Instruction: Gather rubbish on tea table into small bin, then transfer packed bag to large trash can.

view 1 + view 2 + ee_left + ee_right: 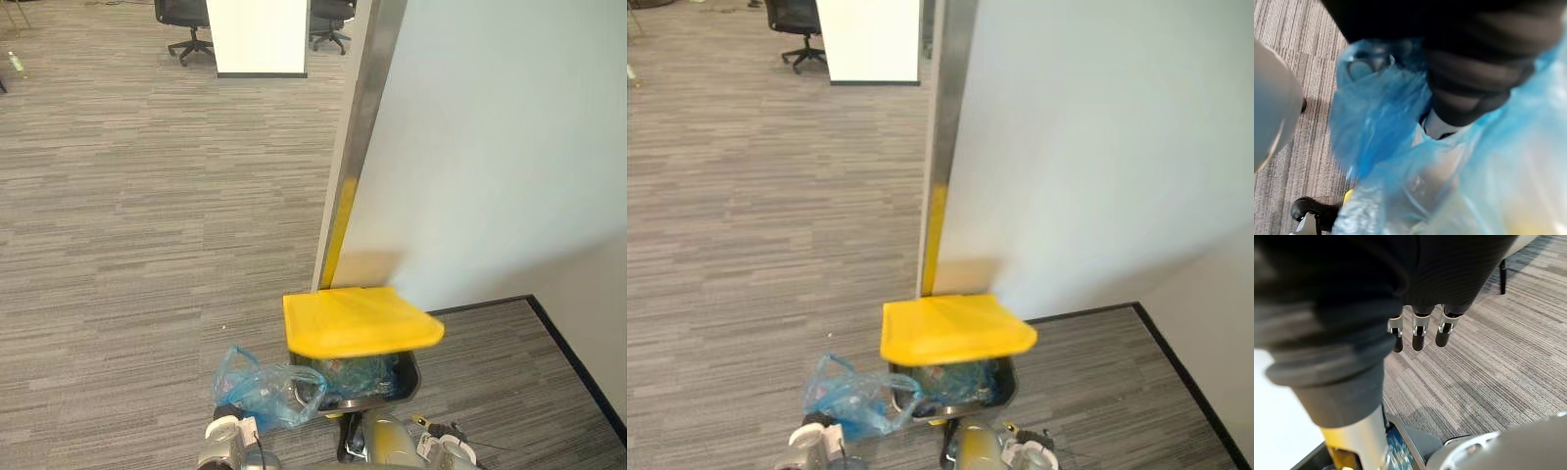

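Note:
The large trash can (409, 380) stands by the wall, its yellow lid (361, 321) raised over the opening. Crumpled blue-green plastic (358, 377) lies inside it. A blue plastic bag (263, 392) with rubbish hangs against the can's left rim, carried by my left hand (227, 428). In the left wrist view the bag (1381, 122) wraps closely round that hand's dark cover (1469, 73). My right hand (1418, 335) hangs over the carpet beside the can, fingers straight and holding nothing.
A white wall (490, 147) with a metal post (358, 127), yellow at its foot, rises just behind the can. Black skirting (578, 362) runs along the right. Far back stand office chairs (186, 24) and a white panel (257, 37). Open carpet lies to the left.

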Tool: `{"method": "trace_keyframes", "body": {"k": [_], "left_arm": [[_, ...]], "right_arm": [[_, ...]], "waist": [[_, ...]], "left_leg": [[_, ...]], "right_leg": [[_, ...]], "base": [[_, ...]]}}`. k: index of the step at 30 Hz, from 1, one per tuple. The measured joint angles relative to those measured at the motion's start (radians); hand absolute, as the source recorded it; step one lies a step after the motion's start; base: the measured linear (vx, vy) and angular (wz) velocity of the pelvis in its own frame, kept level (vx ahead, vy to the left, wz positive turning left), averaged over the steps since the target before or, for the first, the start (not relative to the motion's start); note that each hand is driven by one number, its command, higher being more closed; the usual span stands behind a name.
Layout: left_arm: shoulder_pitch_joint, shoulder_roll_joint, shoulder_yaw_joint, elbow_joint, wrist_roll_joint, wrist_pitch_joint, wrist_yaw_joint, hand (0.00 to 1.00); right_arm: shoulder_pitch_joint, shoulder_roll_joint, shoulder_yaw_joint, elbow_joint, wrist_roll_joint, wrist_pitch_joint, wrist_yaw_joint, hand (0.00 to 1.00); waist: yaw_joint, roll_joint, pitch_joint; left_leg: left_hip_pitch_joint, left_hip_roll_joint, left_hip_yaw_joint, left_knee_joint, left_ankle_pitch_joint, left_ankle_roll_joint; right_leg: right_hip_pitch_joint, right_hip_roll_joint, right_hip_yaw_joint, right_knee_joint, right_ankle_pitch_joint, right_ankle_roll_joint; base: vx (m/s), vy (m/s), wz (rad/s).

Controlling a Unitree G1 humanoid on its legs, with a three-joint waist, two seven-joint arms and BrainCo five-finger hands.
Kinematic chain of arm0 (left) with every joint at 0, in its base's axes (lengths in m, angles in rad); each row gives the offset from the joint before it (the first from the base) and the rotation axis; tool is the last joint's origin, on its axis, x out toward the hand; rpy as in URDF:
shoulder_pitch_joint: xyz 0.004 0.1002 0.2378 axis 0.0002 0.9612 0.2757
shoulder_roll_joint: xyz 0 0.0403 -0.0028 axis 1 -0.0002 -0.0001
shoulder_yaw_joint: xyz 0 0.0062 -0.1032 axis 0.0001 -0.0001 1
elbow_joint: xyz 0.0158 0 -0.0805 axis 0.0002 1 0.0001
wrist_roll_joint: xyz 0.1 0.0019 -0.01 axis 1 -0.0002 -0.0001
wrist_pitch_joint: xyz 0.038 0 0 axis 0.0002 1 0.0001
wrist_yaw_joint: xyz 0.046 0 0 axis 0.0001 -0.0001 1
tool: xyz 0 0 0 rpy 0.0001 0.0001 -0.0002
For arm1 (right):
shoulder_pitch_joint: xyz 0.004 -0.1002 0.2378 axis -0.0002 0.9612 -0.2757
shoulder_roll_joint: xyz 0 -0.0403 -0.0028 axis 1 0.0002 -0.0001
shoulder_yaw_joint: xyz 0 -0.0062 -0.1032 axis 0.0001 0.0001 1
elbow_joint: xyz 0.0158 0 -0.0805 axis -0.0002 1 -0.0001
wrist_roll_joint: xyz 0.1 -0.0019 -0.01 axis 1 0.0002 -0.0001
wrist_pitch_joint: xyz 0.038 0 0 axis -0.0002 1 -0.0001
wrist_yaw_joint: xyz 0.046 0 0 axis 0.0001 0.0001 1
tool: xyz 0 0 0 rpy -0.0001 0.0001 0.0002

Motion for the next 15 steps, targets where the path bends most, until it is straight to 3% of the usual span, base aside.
{"method": "trace_keyframes", "body": {"k": [6,8,11,15], "left_arm": [[0.001,-0.011,-0.091,-0.007,-0.007,0.001,0.0,1.0],[-0.001,-0.014,-0.163,-0.041,-0.023,0.0,0.001,1.0],[-0.001,-0.011,-0.2,-0.118,-0.045,-0.007,0.019,1.0],[-0.004,0.001,-0.259,-0.245,-0.083,-0.024,0.043,1.0]], "right_arm": [[-0.01,-0.011,0.158,-0.055,0.008,-0.005,0.008,0.0],[-0.031,-0.005,0.237,-0.135,0.023,-0.015,0.006,0.0],[-0.093,-0.004,0.314,-0.206,0.044,-0.022,-0.003,0.0],[-0.2,-0.014,0.399,-0.315,0.043,-0.055,-0.016,0.0]], "waist": [[0.004,0.027,-0.025],[0.002,0.056,-0.023],[0.007,0.071,-0.018],[0.012,0.071,-0.01]], "left_leg": [[-0.038,0.007,-0.008,-0.039,0.022,-0.021],[-0.094,0.003,-0.021,-0.031,0.047,-0.029],[-0.156,0.008,-0.039,0.012,0.06,-0.03],[-0.257,0.006,-0.053,0.091,0.066,-0.021]], "right_leg": [[-0.048,0.017,-0.003,-0.017,0.011,-0.002],[-0.087,0.008,-0.021,-0.01,0.017,-0.009],[-0.112,-0.006,-0.049,-0.004,0.022,-0.014],[-0.158,-0.021,-0.066,-0.003,0.031,-0.023]], "base": [[-0.03,-0.039,-0.02],[0.03,-0.048,0.23],[0.03,-0.042,0.26],[-0.05,-0.055,0.24]]}}
